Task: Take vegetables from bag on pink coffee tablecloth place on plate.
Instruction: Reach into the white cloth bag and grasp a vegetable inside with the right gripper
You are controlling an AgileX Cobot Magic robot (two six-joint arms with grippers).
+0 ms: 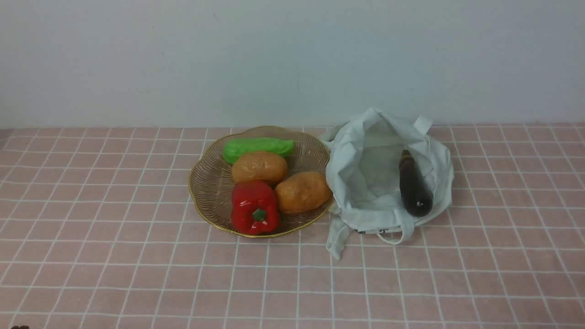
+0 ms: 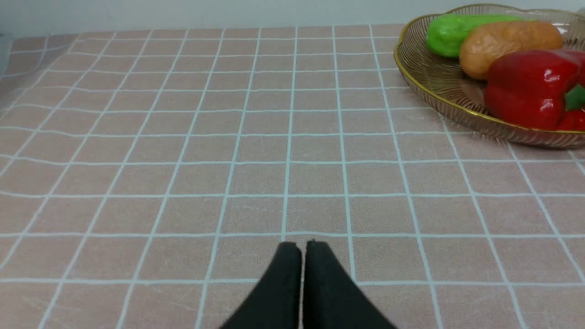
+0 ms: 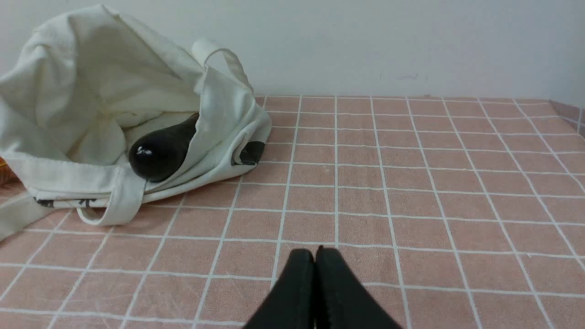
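Note:
A dark purple-black eggplant [image 1: 414, 188] lies inside the open off-white bag [image 1: 365, 183], right of the gold wire plate [image 1: 210, 183]. It also shows in the right wrist view [image 3: 160, 148], in the bag [image 3: 91, 91]. The pink grid tablecloth [image 1: 137, 265] covers the table. My left gripper [image 2: 303, 244] is shut and empty, low over the cloth, well short of the plate [image 2: 438, 82]. My right gripper [image 3: 315, 250] is shut and empty over the cloth, apart from the bag. Neither gripper shows in the front view.
On the plate lie a red bell pepper [image 1: 254, 208], two brown potatoes [image 1: 259, 167] [image 1: 302, 192] and a green vegetable [image 1: 257, 147]. A bag strap [image 1: 338, 235] trails forward onto the cloth. A pale wall stands behind the table.

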